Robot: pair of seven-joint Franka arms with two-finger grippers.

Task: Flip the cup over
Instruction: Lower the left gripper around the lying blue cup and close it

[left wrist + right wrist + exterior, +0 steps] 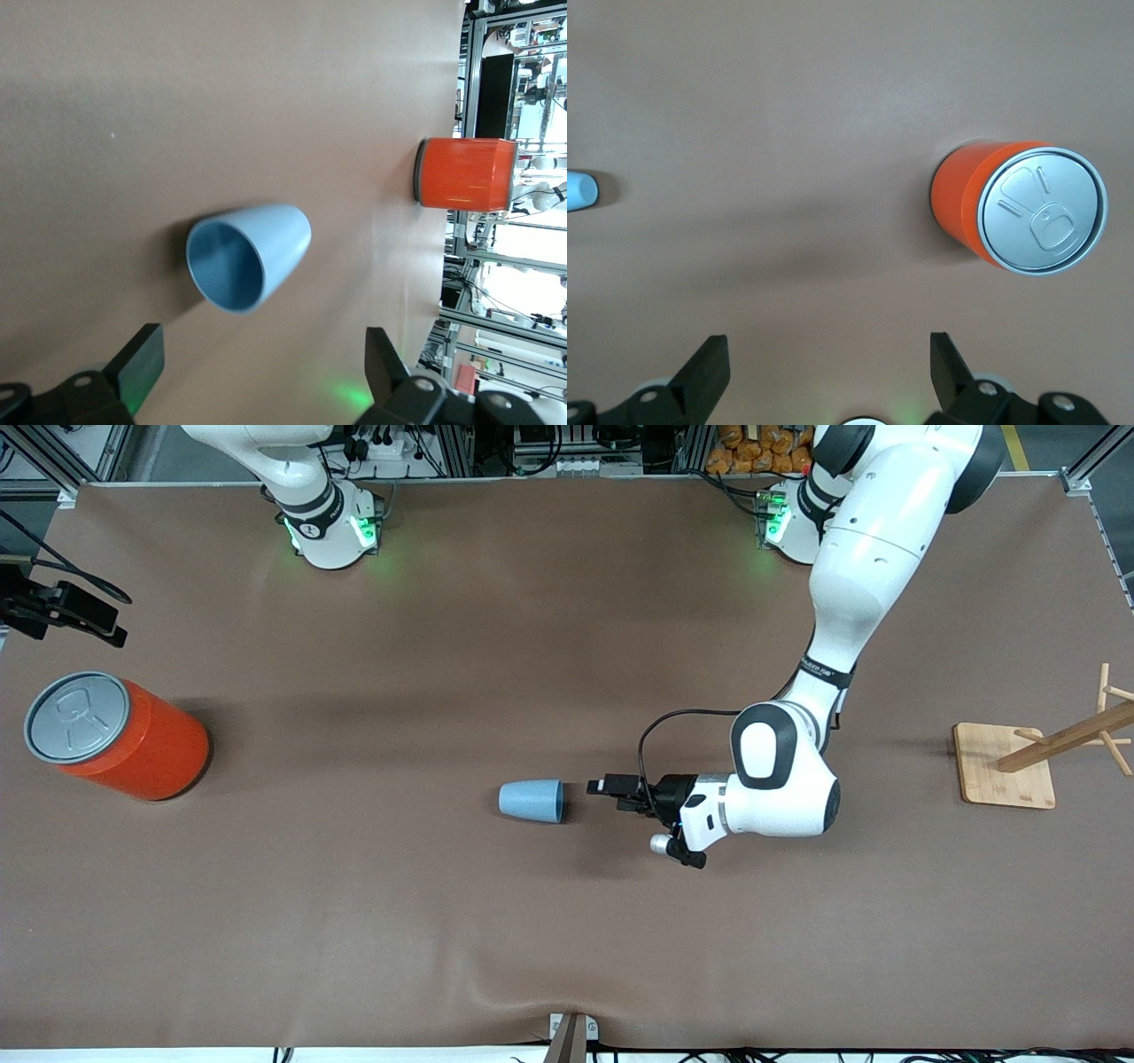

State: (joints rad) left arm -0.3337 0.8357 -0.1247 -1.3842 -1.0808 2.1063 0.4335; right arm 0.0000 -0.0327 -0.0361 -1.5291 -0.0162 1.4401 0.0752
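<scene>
You have the cup (532, 801) lying on its side mid-desk (443, 921), mouth toward the left arm's end. The left gripper (595, 786) is above and short of that mouth, jaws wide, not touching. The can (115, 735) stands upright well apart, at the right arm's end. The right gripper (828, 372) hangs high over that end, waiting. The wooden rack (1045, 757) stands at the left arm's end.

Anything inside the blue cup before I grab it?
The cup lies on its side on the table, mouth toward the open left end effector. The visible interior is bare blue plastic with nothing in it; the deepest part near the base is shadowed.
</scene>
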